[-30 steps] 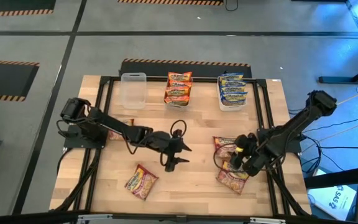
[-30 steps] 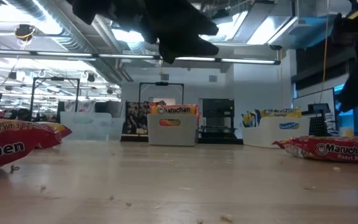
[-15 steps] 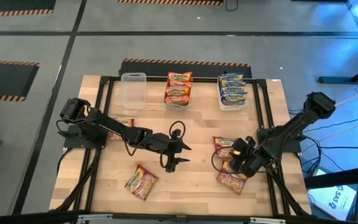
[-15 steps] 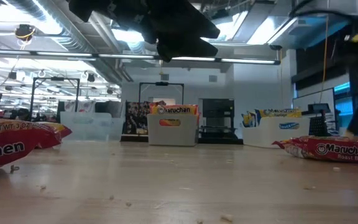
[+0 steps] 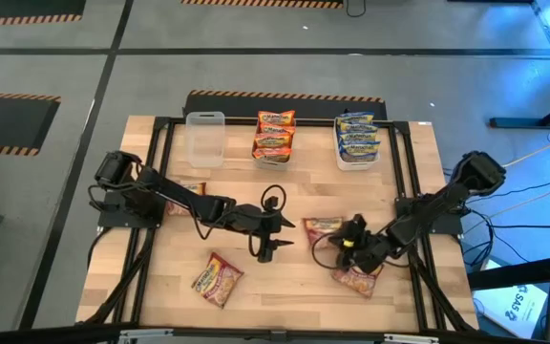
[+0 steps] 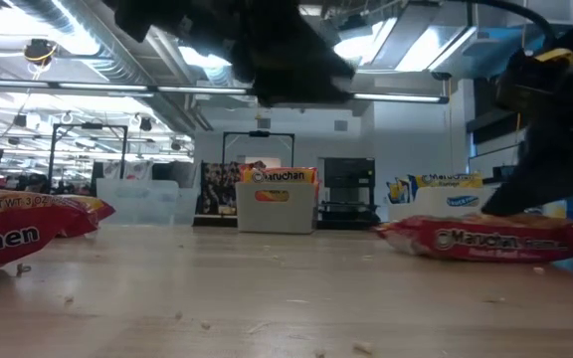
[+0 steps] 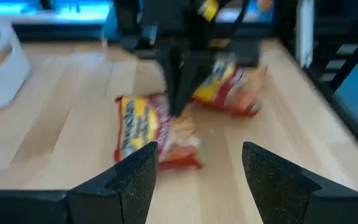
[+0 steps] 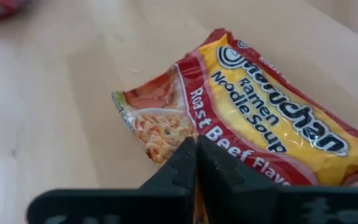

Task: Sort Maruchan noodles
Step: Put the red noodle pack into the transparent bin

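Observation:
A red-and-yellow Maruchan noodle packet lies on the wood table right of centre, with my right gripper shut on top of it; the right wrist view shows its label. A second red packet lies just nearer, under that arm. Two more packets lie at the near left and under my left arm. My left gripper hovers open above the table's middle, pointing toward that packet. My right gripper presses on top of the packet with its two shut fingers, along the long side nearest the arm. The fingers slant down from the table's right and far side. The packet lies flat on the table.
Three tubs stand along the far edge: a clear one, one with orange packets, and one with blue-and-yellow packets. Black frame rails run along the table's sides. Bare wood lies between the two arms.
My right gripper has come down and toward the table's left, rolled, and shut on top of the red packet. The packet has slid along the table toward the left. My left gripper has kept its place, open.

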Motion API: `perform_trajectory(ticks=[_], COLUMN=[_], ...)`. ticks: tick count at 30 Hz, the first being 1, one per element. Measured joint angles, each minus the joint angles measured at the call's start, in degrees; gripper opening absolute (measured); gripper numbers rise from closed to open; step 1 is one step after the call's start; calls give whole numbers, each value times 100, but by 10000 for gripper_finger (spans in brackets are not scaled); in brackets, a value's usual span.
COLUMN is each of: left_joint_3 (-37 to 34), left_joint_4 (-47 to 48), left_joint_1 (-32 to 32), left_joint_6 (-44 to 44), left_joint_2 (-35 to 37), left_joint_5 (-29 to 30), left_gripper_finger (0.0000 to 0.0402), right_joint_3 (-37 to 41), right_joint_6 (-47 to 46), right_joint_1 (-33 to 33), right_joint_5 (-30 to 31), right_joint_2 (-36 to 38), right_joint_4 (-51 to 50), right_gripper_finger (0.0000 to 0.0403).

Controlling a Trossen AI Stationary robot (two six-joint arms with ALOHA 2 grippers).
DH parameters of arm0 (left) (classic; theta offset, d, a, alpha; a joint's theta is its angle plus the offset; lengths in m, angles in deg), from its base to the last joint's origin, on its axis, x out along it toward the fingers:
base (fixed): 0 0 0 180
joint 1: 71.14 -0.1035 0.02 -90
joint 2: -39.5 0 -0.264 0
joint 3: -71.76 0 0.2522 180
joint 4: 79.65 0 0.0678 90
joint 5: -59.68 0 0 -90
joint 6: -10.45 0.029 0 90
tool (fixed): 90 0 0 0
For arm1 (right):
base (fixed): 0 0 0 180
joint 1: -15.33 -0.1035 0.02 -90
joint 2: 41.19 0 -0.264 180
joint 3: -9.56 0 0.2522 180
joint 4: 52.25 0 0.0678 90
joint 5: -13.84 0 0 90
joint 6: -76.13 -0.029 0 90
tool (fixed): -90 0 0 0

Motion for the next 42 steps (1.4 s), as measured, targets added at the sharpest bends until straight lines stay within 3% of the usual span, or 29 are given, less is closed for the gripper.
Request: perform_trajectory(ticks=[6,13,23,32,36,42], left_joint_3=[-11,-9,346,454,452,452], left_joint_4=[-156,-1086,-1454,-1450,-1533,-1537], left_joint_1=[-33,-70,-91,-92,-92,-79], left_joint_6=[-165,-354,-778,-1055,-1053,-1051], left_joint_2=[-320,-787,-1399,-1736,-1746,-1844], left_joint_5=[31,-124,-439,-552,-552,-552], left_gripper_finger=[228,228,228,228,228,228], right_joint_3=[-126,-720,-700,-699,-699,-699], right_joint_6=[877,1463,67,-1285,-1545,-1915], right_joint_1=[97,92,88,94,98,140], right_joint_5=[-27,-172,293,40,-214,-718], right_joint_2=[-577,-152,1095,1134,1134,1132], right_joint_4=[1137,240,-2202,-2764,-2809,-2788], right_gripper_finger=[14,14,14,20,68,197])
